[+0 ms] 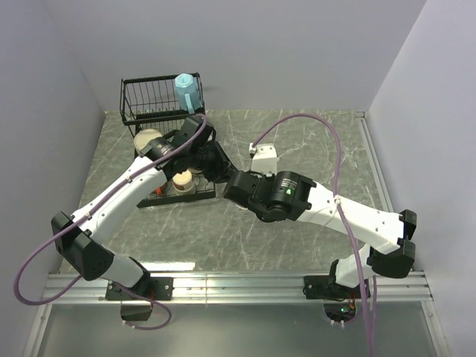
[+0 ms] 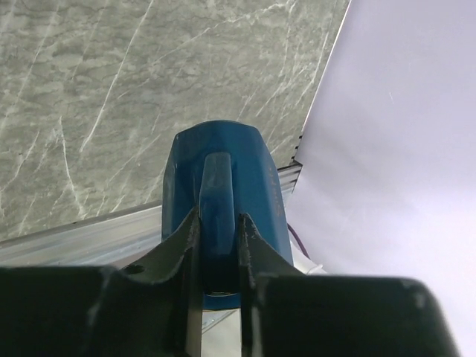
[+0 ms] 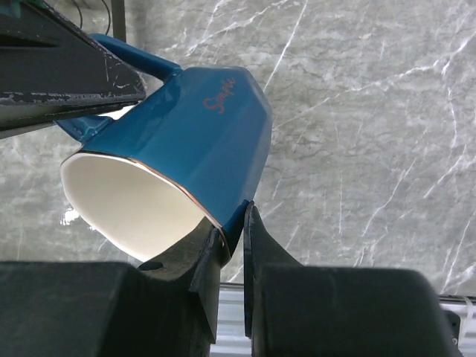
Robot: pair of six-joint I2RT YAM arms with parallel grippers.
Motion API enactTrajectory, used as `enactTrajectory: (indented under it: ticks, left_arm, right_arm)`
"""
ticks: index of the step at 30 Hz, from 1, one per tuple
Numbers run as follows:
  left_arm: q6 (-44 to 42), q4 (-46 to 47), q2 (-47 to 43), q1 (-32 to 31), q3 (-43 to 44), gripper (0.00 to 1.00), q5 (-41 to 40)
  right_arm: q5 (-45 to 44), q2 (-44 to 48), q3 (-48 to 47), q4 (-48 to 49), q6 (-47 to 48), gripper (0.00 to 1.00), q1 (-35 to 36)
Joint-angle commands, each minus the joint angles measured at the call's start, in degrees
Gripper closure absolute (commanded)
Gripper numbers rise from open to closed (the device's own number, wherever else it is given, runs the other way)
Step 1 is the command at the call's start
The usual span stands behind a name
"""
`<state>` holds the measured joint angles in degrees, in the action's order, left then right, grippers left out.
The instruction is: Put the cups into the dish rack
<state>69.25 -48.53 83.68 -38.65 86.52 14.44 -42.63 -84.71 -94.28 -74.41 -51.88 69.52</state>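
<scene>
Marbled grey desk (image 1: 297,149) lies under two arms that meet just to the right of the rack (image 1: 152,100). The left pincer (image 2: 219,221) is clamped on the handle (image 2: 219,182) of the one dark blue mug (image 3: 186,126), held tipped over the desk, and the right pincer (image 3: 233,223) nips its rim. One light blue mug (image 1: 186,91) sits in the rack's upper shelf, with a cream mug (image 1: 149,138) and a second cream mug (image 1: 182,181) lower down, at least four in all; from above, the arms hide the dark blue mug and much of the lower tier.
</scene>
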Motion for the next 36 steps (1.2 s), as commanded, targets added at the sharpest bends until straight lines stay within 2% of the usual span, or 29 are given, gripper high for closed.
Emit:
enactTrajectory:
  ticks: [1,6,7,8,9,11,12,13,14,21,24,30,33,34,35,36]
  left_arm:
    - [-6.6,-1.6,-0.5,-1.1,-0.3,1.00,0.4]
    - [-7.7,-2.9,-1.4,-1.2,2.9,1.00,-3.1]
    - [-8.2,-3.2,-1.4,-1.2,4.5,1.00,-4.0]
    - [-8.5,-3.3,-1.8,-1.1,5.2,1.00,-4.7]
    - [-8.8,-3.3,-2.1,-1.2,5.8,1.00,-5.2]
    - [-8.9,-3.3,-3.3,-1.0,7.2,1.00,-7.5]
    - [-9.0,-3.1,-3.5,-0.8,7.7,1.00,-8.0]
    - [-8.7,-3.3,-4.2,-0.6,8.0,1.00,-9.2]
    - [-8.7,-3.4,-4.6,-0.4,8.3,1.00,-9.7]
    - [-11.1,-5.4,-6.3,3.2,13.1,1.00,-14.3]
    - [-14.1,-7.4,-6.2,5.5,20.6,1.00,-20.0]
    - [-23.4,-4.4,-4.8,8.7,32.7,1.00,-31.5]
    - [-31.0,1.6,-4.4,9.3,34.2,1.00,-37.1]
    - [-36.0,8.0,-5.2,9.4,33.2,1.00,-40.2]
    - [-38.7,12.1,-5.9,9.4,31.5,1.00,-42.3]
    - [-41.3,16.4,-6.9,9.4,26.3,1.00,-43.6]
  right_arm:
    - [-3.8,5.7,-3.1,12.2,0.3,1.00,0.4]
    - [-3.4,8.1,-0.9,14.6,0.4,1.00,1.1]
    - [-3.5,8.7,-0.7,14.6,0.3,0.96,1.1]
    - [-3.6,8.9,-0.5,14.6,0.3,0.90,1.1]
    - [-3.8,9.2,-0.3,14.7,0.2,0.73,1.1]
    - [-4.2,9.9,0.0,14.7,0.4,0.61,1.1]
    - [-4.4,10.0,0.1,14.5,0.2,0.50,1.1]
    - [-4.6,10.3,0.1,13.9,-0.1,0.46,1.1]
    - [-5.0,10.4,0.0,13.6,-0.2,0.35,1.1]
    - [-6.1,13.7,2.4,12.1,-1.2,0.33,1.1]
    - [-6.7,16.2,4.1,11.0,-1.6,0.33,1.1]
    - [-6.4,19.9,8.4,10.3,-1.8,0.33,1.0]
    - [-5.4,22.5,10.6,10.4,-1.1,0.33,0.8]
    - [-5.2,23.0,11.0,11.0,-0.2,0.33,0.9]
    - [-5.0,23.5,12.0,11.0,0.0,0.33,0.9]
    - [-4.6,24.6,12.5,11.0,0.4,0.33,0.9]
